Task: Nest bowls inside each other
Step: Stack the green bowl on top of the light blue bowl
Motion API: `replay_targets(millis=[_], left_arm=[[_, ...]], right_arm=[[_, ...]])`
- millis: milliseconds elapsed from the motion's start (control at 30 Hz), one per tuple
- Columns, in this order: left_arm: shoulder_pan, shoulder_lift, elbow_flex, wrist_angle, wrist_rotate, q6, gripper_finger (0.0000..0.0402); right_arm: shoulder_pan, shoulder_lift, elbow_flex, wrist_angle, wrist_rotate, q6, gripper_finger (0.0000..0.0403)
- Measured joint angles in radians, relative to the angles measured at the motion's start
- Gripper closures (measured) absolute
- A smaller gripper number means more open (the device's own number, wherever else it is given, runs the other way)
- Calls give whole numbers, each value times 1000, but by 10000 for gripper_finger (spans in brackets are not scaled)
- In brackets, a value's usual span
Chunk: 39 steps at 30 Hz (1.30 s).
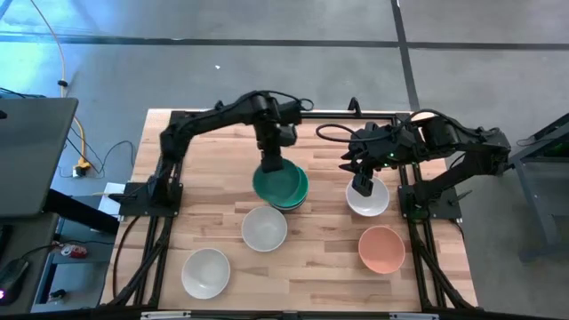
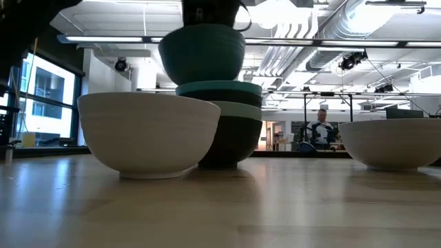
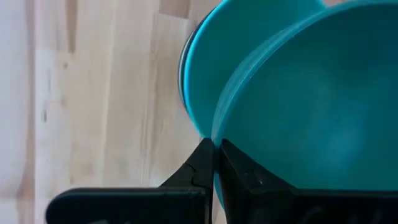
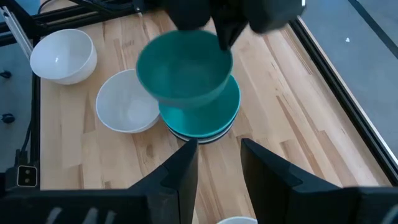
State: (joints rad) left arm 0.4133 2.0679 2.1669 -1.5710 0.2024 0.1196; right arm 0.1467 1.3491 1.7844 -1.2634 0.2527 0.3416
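My left gripper (image 1: 271, 163) hangs over the middle of the table, shut on a dark teal bowl (image 1: 277, 183) that floats just above a stack of nested bowls (image 1: 297, 196). In the low view the stack (image 2: 231, 124) shows a teal rim on top, a mint one below it and a dark bowl at the bottom, standing on the table. My right gripper (image 4: 217, 163) is open above a white bowl (image 1: 368, 199) at the right and holds nothing. My left gripper pinches the dark teal bowl's rim (image 3: 216, 129) on its far side, one finger inside the bowl and one outside. The fingers come from above, pointing down. The bowl (image 2: 202, 52) hangs clear of the stack, open side up.
One white bowl (image 1: 264, 228) stands just near of the stack, and another white bowl (image 1: 205, 272) sits toward the near left corner. A salmon bowl (image 1: 382, 249) is at the near right. Black frame rails run along the table's edges.
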Motion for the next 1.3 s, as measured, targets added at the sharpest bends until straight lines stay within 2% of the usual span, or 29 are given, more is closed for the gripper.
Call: replay_targets(millis=[433, 600, 767, 1300], left_arm=[[-15, 114, 127, 16, 3, -12, 401], [-15, 121, 122, 13, -5, -14, 401], [-22, 134, 121, -1, -58, -18, 401], [-73, 224, 125, 2, -80, 4, 393]], right_arm=[[0, 0, 0, -5, 5, -7, 288], [0, 0, 0, -5, 5, -4, 288], [0, 0, 0, -4, 6, -2, 288], [11, 70, -1, -43, -33, -2, 288]])
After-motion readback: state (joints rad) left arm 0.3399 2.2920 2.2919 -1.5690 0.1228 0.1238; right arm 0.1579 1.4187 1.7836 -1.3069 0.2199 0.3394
